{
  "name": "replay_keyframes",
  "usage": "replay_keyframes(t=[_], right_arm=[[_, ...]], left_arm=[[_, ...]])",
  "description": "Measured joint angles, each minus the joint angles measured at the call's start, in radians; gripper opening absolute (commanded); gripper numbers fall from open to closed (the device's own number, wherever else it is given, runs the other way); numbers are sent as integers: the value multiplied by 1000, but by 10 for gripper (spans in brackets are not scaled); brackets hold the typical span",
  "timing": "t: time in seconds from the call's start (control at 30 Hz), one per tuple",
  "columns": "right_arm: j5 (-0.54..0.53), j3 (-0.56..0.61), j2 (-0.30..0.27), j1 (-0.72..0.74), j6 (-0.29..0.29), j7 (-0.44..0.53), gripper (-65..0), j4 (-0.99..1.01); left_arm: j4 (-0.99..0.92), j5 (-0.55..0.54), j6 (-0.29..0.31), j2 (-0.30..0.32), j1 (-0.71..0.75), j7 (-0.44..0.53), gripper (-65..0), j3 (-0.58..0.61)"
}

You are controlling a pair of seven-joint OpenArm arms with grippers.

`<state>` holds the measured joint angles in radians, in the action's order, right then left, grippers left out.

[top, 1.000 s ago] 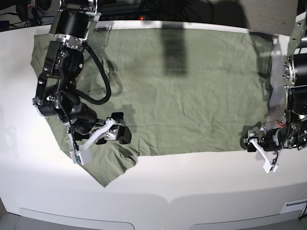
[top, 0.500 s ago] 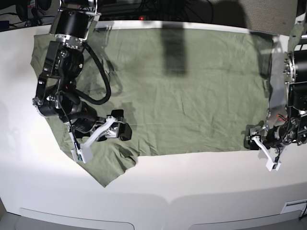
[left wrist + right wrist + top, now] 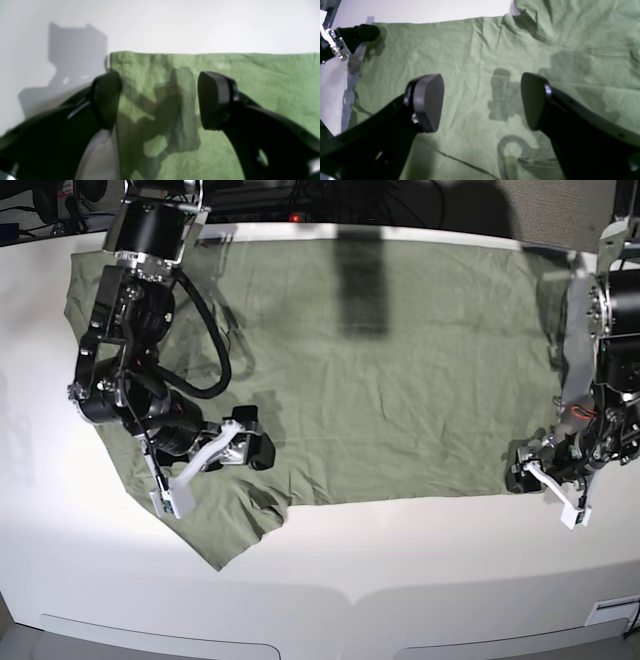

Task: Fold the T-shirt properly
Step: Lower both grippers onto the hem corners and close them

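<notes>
The green T-shirt (image 3: 400, 370) lies spread flat and wrinkled across the white table, with a sleeve sticking out at the front left (image 3: 225, 530). My right gripper (image 3: 253, 438) hovers open over the shirt's front left part; in its wrist view the open gripper (image 3: 482, 102) has only cloth (image 3: 475, 62) below it. My left gripper (image 3: 522, 473) stands open at the shirt's front right corner. In its wrist view the gripper (image 3: 160, 100) straddles that corner (image 3: 155, 75), with one fingertip (image 3: 107, 100) at the side edge. Nothing is held.
The bare white table (image 3: 400, 560) runs along the front and left. Dark cables and equipment (image 3: 330, 195) line the back edge. The right arm's black cable (image 3: 215, 350) loops above the shirt. The left arm's body (image 3: 610, 340) stands beside the shirt's right edge.
The left gripper has turned and shifted slightly right at the shirt's corner. The right gripper has crept a little toward the back. Both stay open.
</notes>
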<state>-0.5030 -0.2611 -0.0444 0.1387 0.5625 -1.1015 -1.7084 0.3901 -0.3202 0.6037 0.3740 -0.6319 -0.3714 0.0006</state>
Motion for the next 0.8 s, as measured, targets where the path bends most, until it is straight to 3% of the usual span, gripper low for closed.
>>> replay_keyframes(t=[0.13, 0.23, 0.33, 0.57, 0.67, 0.8], right_arm=[[-1, 0, 0, 0, 0, 1, -175, 0], [0, 0, 0, 0, 0, 0, -175, 0], [0, 0, 0, 0, 0, 1, -175, 0], [0, 0, 0, 0, 3, 0, -175, 0], [0, 0, 0, 0, 3, 0, -175, 0], [0, 0, 0, 0, 4, 0, -175, 0]], left_arm=[[5, -100, 86, 8, 11, -41, -195, -1], [66, -169, 84, 3, 21, -137, -195, 0], [134, -168, 85, -6, 30, -196, -195, 2], [174, -159, 85, -3, 31, -179, -195, 2], [173, -66, 85, -5, 36, -95, -195, 2], [173, 134, 86, -5, 35, 26, -195, 2]])
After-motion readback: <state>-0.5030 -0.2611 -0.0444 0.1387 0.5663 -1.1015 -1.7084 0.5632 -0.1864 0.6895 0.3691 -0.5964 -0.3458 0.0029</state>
